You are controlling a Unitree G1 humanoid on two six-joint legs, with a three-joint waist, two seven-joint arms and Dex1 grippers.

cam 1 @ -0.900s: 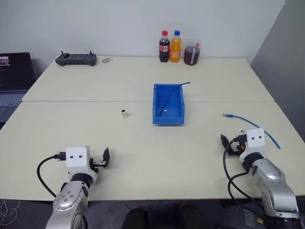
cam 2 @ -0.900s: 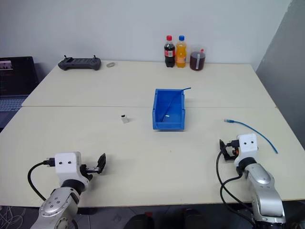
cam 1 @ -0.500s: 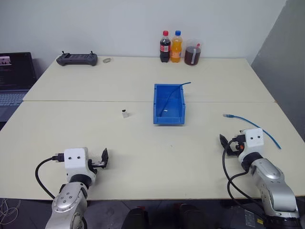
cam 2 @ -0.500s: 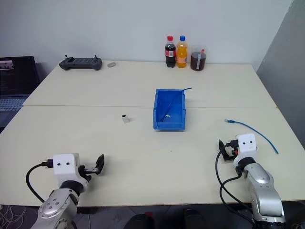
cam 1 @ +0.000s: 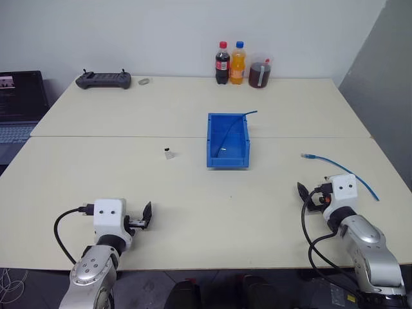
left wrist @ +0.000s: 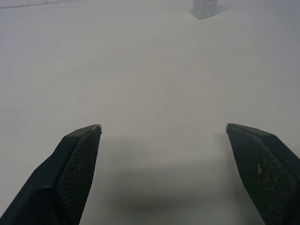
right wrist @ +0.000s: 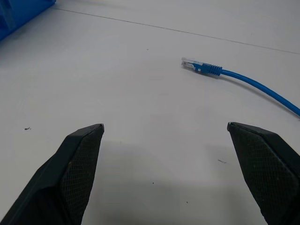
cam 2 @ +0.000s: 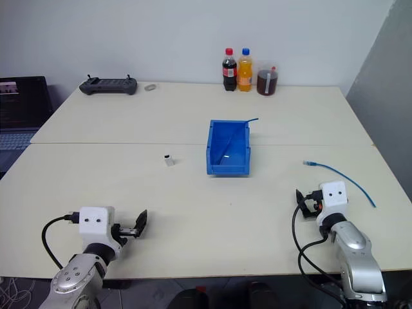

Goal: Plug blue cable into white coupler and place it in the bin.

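Note:
The blue cable (cam 1: 341,168) lies on the table at the right, its clear plug (right wrist: 190,62) pointing toward the middle. Just short of it and a little to its left, my right gripper (cam 1: 309,195) stands open and empty above the tabletop. The tiny white coupler (cam 1: 167,153) stands alone left of the bin (cam 1: 210,138), which sits mid-table. My left gripper (cam 1: 140,219) is open and empty near the front left edge. The coupler (left wrist: 205,8) is far ahead of it.
A thinner, darker blue cable (cam 1: 226,132) hangs over the bin's back rim into it. Two bottles (cam 1: 230,63) and a cup of dark liquid (cam 1: 259,72) stand at the table's far edge. A black controller (cam 1: 103,79) lies far left, beside a laptop (cam 1: 19,103).
My left gripper has edged a little to the right along the front of the table. The right gripper, cable, coupler and bin have kept still.

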